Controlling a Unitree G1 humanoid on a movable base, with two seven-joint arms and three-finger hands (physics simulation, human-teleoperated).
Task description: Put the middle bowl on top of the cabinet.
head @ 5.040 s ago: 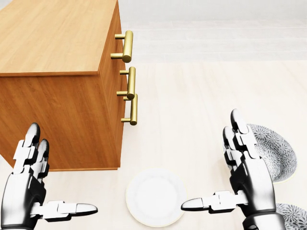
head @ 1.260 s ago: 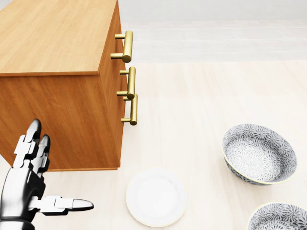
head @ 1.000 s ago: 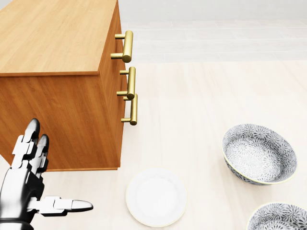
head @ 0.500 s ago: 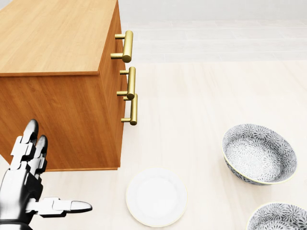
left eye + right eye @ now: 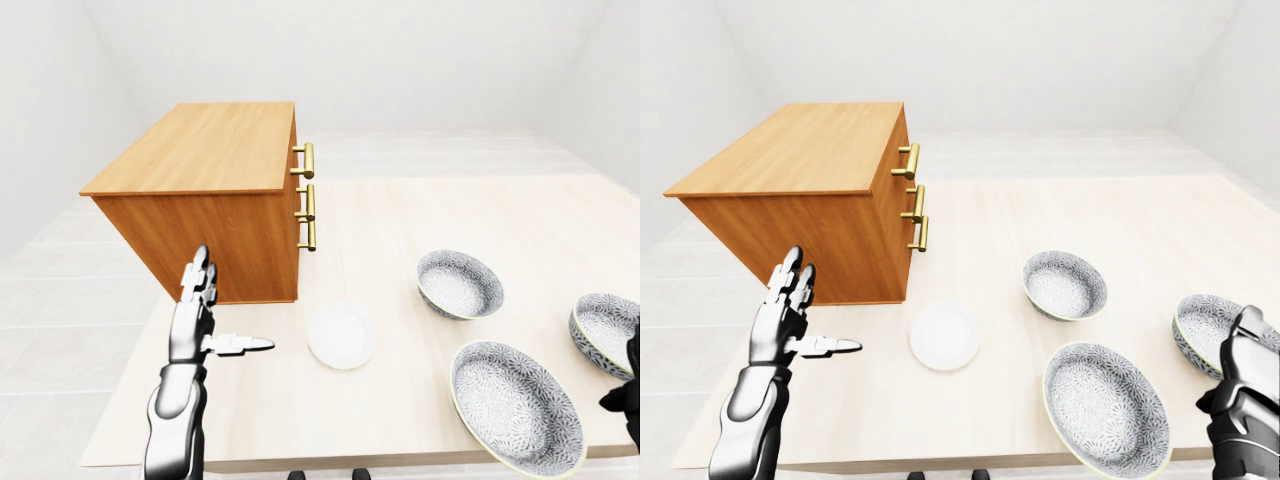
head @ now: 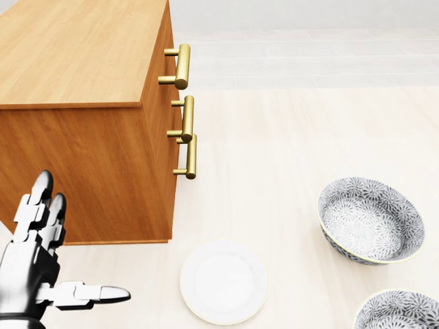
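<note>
You've done nothing yet: the middle bowl (image 5: 1108,405), by my guess, sits on the table (image 5: 1090,220) at the plate's (image 5: 945,337) four o'clock; the cabinet (image 5: 800,150) is at its eleven. Left hand (image 5: 780,325) spread, empty; right hand's (image 5: 1237,385) fingers unreadable.

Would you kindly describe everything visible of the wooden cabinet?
The cabinet is an upright box of orange-brown wood grain, standing on the pale table toward its left in the left-eye view. Three brass bar handles run along its right-facing side. The open left hand is raised just below it in the head view, seemingly not touching.
</note>
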